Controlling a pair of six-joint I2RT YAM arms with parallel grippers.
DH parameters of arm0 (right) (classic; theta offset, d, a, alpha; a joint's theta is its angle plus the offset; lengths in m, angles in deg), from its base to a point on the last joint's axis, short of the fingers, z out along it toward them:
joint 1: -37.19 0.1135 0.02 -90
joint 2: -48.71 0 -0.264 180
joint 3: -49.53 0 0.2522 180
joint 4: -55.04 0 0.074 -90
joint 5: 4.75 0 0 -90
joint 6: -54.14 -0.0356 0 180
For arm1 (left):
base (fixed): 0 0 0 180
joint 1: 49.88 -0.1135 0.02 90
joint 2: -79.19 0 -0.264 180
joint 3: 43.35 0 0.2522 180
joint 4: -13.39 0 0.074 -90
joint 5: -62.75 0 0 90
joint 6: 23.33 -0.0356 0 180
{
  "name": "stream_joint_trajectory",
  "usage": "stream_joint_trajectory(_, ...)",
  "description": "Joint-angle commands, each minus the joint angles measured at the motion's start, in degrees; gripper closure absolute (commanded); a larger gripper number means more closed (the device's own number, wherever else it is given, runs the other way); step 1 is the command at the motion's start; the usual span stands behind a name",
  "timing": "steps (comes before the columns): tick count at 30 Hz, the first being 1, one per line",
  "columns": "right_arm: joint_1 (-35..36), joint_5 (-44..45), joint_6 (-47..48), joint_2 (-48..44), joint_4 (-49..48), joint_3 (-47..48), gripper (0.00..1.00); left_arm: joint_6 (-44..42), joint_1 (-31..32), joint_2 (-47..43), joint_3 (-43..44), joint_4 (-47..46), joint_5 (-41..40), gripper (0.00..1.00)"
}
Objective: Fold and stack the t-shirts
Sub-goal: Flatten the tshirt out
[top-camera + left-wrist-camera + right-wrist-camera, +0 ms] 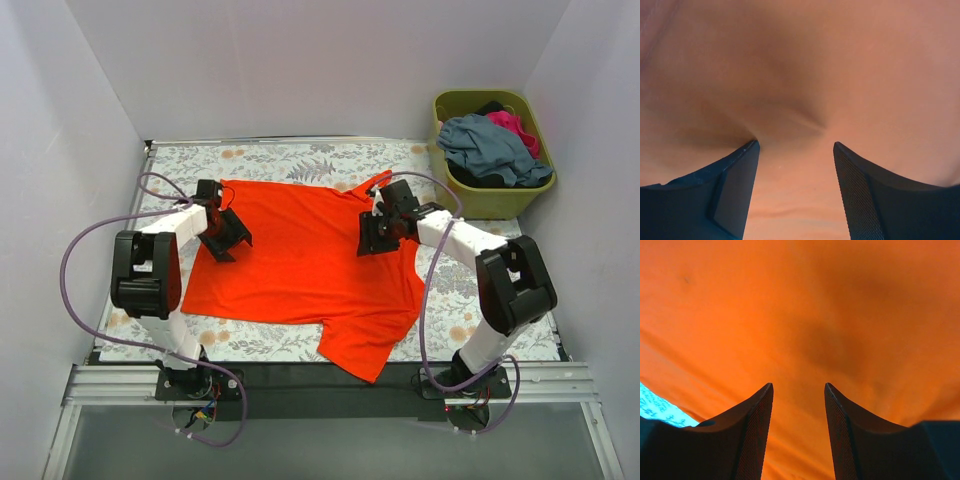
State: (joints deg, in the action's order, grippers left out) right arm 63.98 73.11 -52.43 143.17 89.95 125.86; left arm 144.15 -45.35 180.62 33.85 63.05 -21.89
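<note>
A bright orange-red t-shirt (300,265) lies spread across the floral table, with one sleeve hanging toward the front edge. My left gripper (228,237) rests on its left side and my right gripper (372,238) on its right side near the collar. In the left wrist view the gripper (796,145) is open, its tips pressing a dimple into the orange cloth (800,65). The right gripper (798,386) is also open over flat orange cloth (800,300). More t-shirts sit in the basket: slate grey-blue (490,148), magenta-pink (512,125) and a dark one (476,178).
An olive-green plastic basket (495,203) stands at the back right corner of the table. The floral tablecloth (300,160) shows bare behind the shirt and along the front. White walls close in on the left, back and right.
</note>
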Motion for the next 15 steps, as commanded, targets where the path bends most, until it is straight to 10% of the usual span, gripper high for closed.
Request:
stream_joint_trajectory(1, 1.69, 0.45, 0.93, 3.27, -1.37, 1.60, 0.56, 3.03, -0.05, 1.49, -2.60, -0.65, -2.03, 0.43)
stream_joint_trajectory(15, 8.63, 0.71, -1.70, 0.12, 1.78, -11.32, 0.54, 9.27, -8.13, -19.30, -22.12, 1.27, -2.02, 0.49)
